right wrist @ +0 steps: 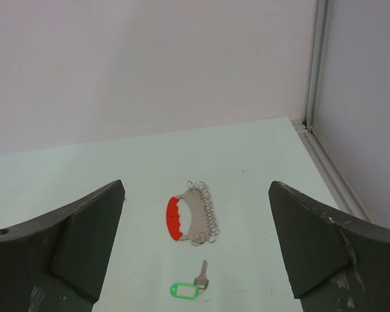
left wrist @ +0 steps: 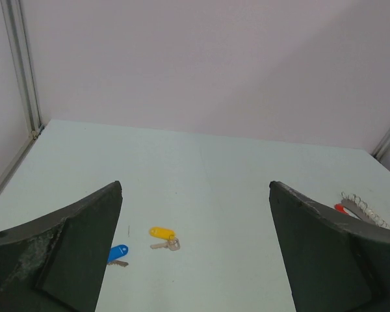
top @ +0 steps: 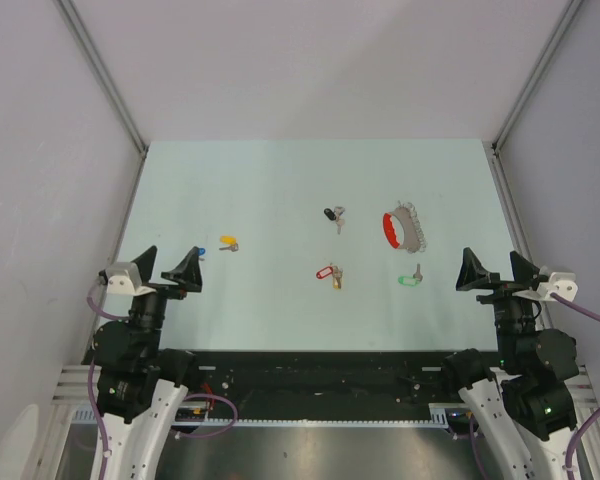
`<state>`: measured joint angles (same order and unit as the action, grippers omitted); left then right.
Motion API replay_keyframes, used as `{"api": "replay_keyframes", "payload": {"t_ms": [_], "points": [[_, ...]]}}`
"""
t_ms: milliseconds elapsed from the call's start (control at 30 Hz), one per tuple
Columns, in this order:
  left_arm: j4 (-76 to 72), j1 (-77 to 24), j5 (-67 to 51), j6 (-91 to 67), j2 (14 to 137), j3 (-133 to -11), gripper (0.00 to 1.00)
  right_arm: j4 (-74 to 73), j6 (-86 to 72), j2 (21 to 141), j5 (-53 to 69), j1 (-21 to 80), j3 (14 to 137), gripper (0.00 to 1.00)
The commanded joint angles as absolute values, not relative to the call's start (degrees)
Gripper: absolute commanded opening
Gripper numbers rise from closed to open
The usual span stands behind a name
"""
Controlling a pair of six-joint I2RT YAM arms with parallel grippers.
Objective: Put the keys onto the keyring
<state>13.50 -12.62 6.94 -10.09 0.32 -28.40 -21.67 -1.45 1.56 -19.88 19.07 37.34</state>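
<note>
The keyring, a red grip with a pale grey side hung with wire rings, lies right of centre; it also shows in the right wrist view. Several tagged keys lie apart on the table: yellow, blue, black, red and green. The left wrist view shows the yellow key and the blue key. The right wrist view shows the green key. My left gripper is open and empty near the blue key. My right gripper is open and empty, right of the green key.
The pale green table is walled by white panels with metal posts at the back corners. A black rail runs along the near edge between the arm bases.
</note>
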Motion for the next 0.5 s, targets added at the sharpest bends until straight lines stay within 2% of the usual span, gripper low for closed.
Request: {"api": "replay_keyframes", "payload": {"t_ms": [0, 467], "points": [[13.80, -12.13, 7.82, -12.39, -6.07, -28.74, 1.00, -21.97, -2.37, 1.67, -21.78, 19.42, 38.06, 1.00], [17.93, -12.13, 5.28, -14.50, -0.44, -31.29, 1.00, -21.00, -3.60, 5.53, -18.45, 18.19, 38.14, 1.00]]}}
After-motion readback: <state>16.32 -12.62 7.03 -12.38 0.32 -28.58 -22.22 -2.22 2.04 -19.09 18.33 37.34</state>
